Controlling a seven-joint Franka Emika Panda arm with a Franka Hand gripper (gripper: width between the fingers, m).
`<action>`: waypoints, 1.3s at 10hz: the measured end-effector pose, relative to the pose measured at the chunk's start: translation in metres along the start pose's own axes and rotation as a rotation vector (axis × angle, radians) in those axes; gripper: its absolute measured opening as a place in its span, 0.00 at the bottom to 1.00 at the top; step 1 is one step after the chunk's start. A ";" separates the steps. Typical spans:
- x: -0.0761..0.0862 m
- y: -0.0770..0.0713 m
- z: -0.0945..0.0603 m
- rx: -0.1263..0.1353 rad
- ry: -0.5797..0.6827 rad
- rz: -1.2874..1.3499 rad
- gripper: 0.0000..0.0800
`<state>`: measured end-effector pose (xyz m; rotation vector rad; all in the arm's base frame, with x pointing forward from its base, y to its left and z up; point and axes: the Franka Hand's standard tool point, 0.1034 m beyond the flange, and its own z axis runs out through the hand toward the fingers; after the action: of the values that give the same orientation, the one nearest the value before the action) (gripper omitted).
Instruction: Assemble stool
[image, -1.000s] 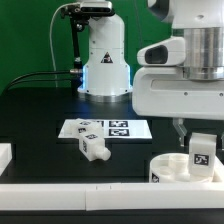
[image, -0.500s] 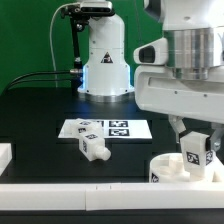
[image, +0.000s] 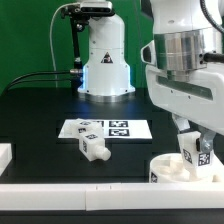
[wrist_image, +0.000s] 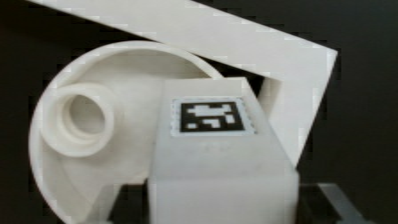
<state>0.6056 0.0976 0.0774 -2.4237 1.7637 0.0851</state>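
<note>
**Black table (image: 30, 120): stool leg (image: 197, 152) being screwed into seat (image: 168, 170)**

The gripper (image: 193, 141) is clamping the tagged stool leg set in the round seat, which is sitting beside the white border rail (image: 80, 192). A second leg (image: 92, 148) is lying by the marker board (image: 112, 128).

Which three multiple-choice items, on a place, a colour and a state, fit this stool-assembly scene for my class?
1. The loose leg lies: A) beside the marker board; B) on a rail; C) on the arm's base.
2. The table is: A) white; B) black; C) green.
3. The gripper is: A) open, empty; B) out of view; C) shut on a second leg.
Answers: 1 A, it rests at the board's edge; 2 B, the bare top is black; 3 C, it clamps the tagged leg set in the seat.
</note>
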 end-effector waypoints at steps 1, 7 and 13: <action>0.000 0.000 0.000 -0.001 0.000 -0.023 0.50; -0.001 0.001 -0.015 -0.002 0.019 -0.570 0.81; -0.006 -0.007 -0.018 -0.113 0.028 -1.375 0.81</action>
<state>0.6094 0.1031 0.0967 -3.0897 -0.1846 -0.0103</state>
